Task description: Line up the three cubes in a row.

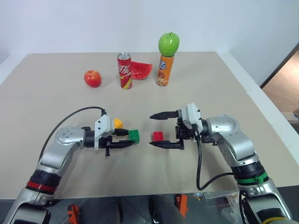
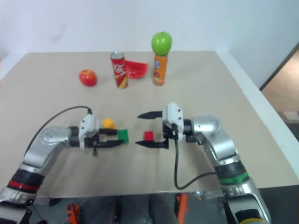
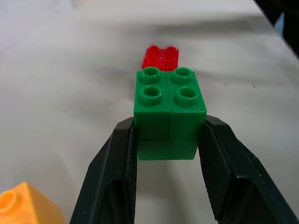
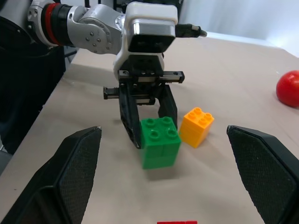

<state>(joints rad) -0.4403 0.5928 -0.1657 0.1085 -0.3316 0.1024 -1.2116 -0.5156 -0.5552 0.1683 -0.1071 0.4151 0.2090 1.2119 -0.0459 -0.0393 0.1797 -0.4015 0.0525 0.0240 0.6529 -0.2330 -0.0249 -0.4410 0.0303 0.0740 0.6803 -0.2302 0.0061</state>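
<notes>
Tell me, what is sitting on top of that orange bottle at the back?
A green apple rests on the orange bottle. It covers the bottle's cap, so how it balances there cannot be seen.

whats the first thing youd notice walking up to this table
The left gripper is shut on the green cube near the table's front, with the red cube beside it between the open right gripper's fingers and the yellow cube just behind. At the back, a green apple sits balanced on top of an orange bottle.
</notes>
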